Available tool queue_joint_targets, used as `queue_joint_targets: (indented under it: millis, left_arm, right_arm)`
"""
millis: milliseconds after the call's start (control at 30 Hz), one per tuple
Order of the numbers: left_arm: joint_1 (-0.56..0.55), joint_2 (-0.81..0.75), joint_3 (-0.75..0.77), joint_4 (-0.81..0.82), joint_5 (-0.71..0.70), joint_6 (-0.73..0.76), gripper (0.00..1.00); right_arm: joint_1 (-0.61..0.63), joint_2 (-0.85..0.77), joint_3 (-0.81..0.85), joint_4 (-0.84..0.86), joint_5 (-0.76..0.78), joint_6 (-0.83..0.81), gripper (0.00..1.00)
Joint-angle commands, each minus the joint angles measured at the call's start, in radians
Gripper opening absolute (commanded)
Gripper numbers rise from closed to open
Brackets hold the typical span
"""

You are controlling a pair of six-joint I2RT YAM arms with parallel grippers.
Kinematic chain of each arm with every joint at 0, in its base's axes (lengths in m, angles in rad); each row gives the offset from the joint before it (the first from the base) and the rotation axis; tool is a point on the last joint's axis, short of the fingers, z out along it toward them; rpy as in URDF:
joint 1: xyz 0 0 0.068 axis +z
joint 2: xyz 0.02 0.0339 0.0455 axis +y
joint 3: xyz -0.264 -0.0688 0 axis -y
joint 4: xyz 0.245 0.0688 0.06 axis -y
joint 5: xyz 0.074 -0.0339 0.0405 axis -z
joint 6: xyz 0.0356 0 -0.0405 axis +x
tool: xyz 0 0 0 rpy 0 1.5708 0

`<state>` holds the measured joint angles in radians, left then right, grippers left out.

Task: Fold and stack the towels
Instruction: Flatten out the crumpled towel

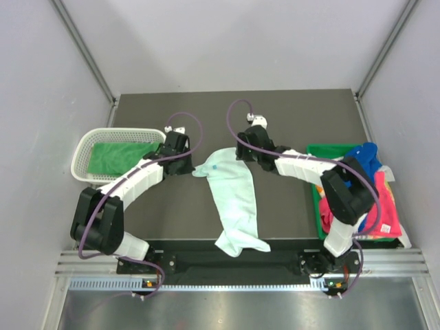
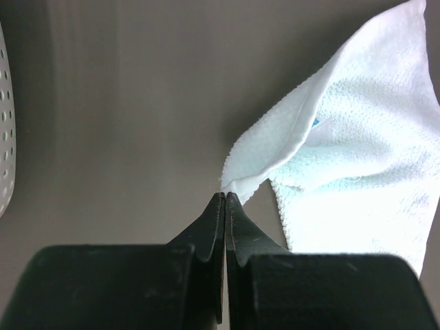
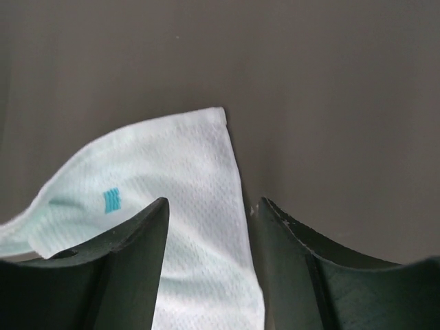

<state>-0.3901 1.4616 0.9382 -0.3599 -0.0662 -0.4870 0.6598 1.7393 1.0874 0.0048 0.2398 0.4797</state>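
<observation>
Well, the pale mint towel (image 1: 235, 199) lay limp and light across the table (image 1: 309, 117). The left gripper (image 2: 225, 197) was pinched shut, apparently on one far corner; the right gripper (image 3: 213, 203) stood wide, empty, straddling the other corner, the sensible place to grab.

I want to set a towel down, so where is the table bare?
Bare: the far strip of table beyond the mint towel; the patch between it and the green bin; the patch between it and the left arm. Crowded: the towel's far corners, at the left claw and right claw.
</observation>
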Motion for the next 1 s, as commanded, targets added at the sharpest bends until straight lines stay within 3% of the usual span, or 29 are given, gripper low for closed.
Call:
queue_joint_targets:
  millis: [0, 467, 967]
  left_arm:
    - [0.005, -0.038, -0.030, 0.018, 0.020, -0.001, 0.00]
    - [0.007, 0.023, -0.003, 0.038, 0.011, -0.002, 0.00]
    - [0.033, 0.223, 0.243, 0.024, -0.001, -0.015, 0.00]
  right_arm:
    - [-0.023, 0.080, 0.098, -0.034, -0.060, -0.024, 0.56]
    - [-0.040, 0.299, 0.307, -0.043, -0.063, -0.125, 0.53]
    - [-0.035, 0.424, 0.462, -0.147, 0.016, -0.178, 0.44]
